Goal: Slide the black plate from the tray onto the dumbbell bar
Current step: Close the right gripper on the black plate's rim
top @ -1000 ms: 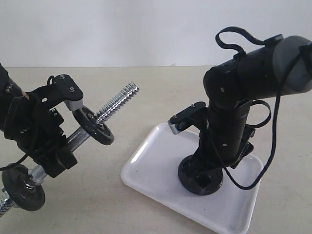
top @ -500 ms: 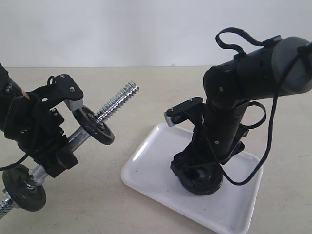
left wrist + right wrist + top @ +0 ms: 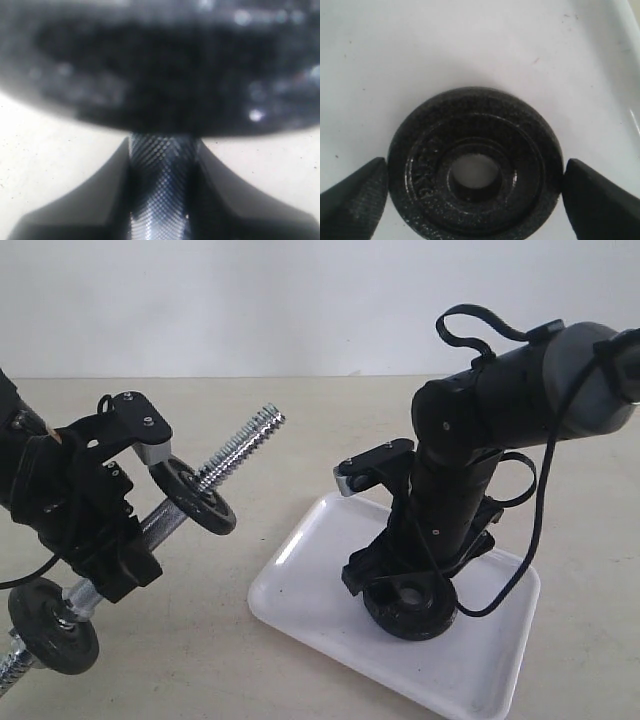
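I am at the pick-up step. My right claw [image 3: 474,172] is down on the tray [image 3: 300,580], with one finger [image 3: 355,200] on each side of the black plate [image 3: 475,132]. The fingers sit right at the plate's edge. I cannot tell if they are squeezing it yet or only touching. The plate lies flat on the tray, about in the middle.

My left claw [image 3: 145,520] is closed tight on the bar [image 3: 235,455]. It holds the bar up off the table [image 3: 300,410], tilted, with the bare screw end pointing up toward the tray side. One small black disc [image 3: 193,498] is on the bar just past my claw, and another one [image 3: 52,625] is at the low end.

Next, I think I must squeeze the plate by its edge and lift it. Then I must tip it so the hole faces the screw end, line the two up, and push it on. The hole looks only a bit wider than the bar, so my aim must be good.

The plate is round, dull black and bumpy, with a raised ring around the hole and a thick edge. It looks heavy and could slip. The tray is smooth, shiny and white, with round corners and a low edge. The bar is shiny silver, with screw ridges at the end and a tiny criss-cross pattern where I hold it.
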{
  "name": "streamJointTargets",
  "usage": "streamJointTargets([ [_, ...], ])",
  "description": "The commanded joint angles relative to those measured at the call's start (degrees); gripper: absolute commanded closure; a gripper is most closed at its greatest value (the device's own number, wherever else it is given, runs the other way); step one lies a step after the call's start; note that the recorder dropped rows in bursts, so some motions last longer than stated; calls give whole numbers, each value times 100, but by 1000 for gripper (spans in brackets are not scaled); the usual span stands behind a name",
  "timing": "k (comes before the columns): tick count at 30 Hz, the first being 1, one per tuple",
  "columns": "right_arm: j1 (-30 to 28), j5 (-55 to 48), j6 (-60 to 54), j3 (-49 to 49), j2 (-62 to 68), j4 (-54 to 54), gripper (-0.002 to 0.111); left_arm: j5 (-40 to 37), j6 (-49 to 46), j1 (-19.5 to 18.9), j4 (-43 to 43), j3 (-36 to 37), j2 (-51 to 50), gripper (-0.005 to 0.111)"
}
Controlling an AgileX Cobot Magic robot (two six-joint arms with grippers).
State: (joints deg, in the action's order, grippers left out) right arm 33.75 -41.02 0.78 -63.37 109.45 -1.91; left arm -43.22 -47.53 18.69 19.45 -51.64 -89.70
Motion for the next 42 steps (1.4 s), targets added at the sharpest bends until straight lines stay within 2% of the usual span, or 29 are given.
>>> streamJointTargets([
  [1,19,-40,56,29,141,-96,27,241,-10,6,364,-170,317,102],
  [6,19,-94,-6,29,153,-96,27,241,-10,6,364,-170,317,102],
  [12,19,-225,-7,29,219,-72,3,241,-10,6,364,-170,317,102],
  [25,19,103,57,29,318,-112,3,264,-10,6,364,-170,317,102],
  [33,19,189,57,29,318,-555,3,273,-10,6,388,-170,317,102],
  [34,19,161,57,29,318,-601,5,273,-10,6,388,-170,317,102],
  [36,19,-1,57,29,318,-673,16,273,-10,6,388,-170,317,102],
  [37,19,-65,57,29,318,-673,30,273,-10,6,388,-170,317,102],
  [39,19,-89,57,29,318,-673,40,273,-10,6,388,-170,317,102],
  [41,19,-100,57,29,318,-673,41,273,-10,6,388,-170,317,102],
  [42,19,-100,57,29,318,-673,35,273,-10,6,388,-170,317,102],
])
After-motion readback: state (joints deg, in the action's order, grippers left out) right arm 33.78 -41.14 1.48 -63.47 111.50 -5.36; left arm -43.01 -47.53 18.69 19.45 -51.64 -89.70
